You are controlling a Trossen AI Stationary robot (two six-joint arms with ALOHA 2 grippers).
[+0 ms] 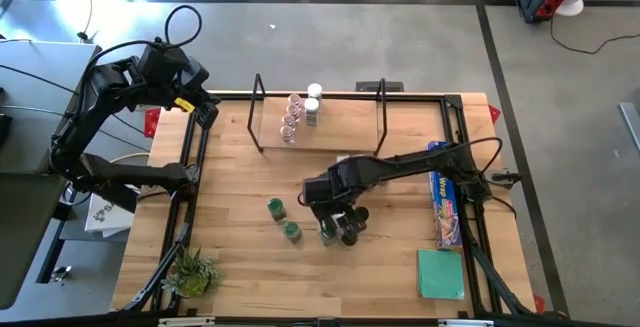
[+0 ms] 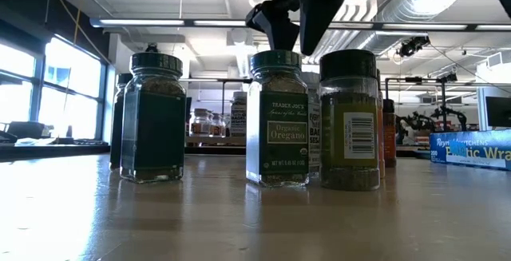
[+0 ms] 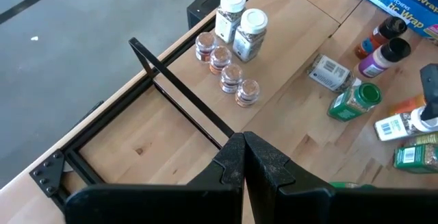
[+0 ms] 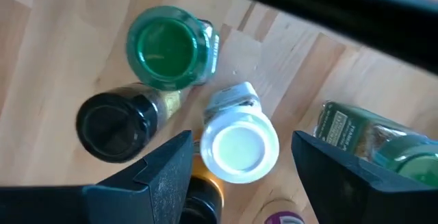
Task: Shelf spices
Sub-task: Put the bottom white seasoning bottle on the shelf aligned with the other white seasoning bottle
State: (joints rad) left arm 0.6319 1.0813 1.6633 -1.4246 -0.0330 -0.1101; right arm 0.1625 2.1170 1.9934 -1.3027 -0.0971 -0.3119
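Right gripper [image 4: 236, 166] open over white-capped jar [image 4: 238, 146], six jars on shelf [image 1: 330, 137]

The worktop [image 1: 240, 267] was a light wooden slab inside a black frame. The shelf [image 1: 320, 132] stood along the far edge, near its middle, carrying a cluster of spices [image 1: 300, 115]: clear-topped jars in a row with white-topped jars just beside them. The right tool [image 1: 340, 229] hung over a group of jars [image 1: 345, 229] near the worktop's centre, fingers spread. Two green-topped jars [image 1: 283, 219] stood just left of that group. The left tool [image 1: 205, 110] was shut at the far left corner. A blue box [image 1: 446, 207] and a teal square [image 1: 441, 273] lay along the right edge. A small plant [image 1: 190, 272] occupied the near left corner.
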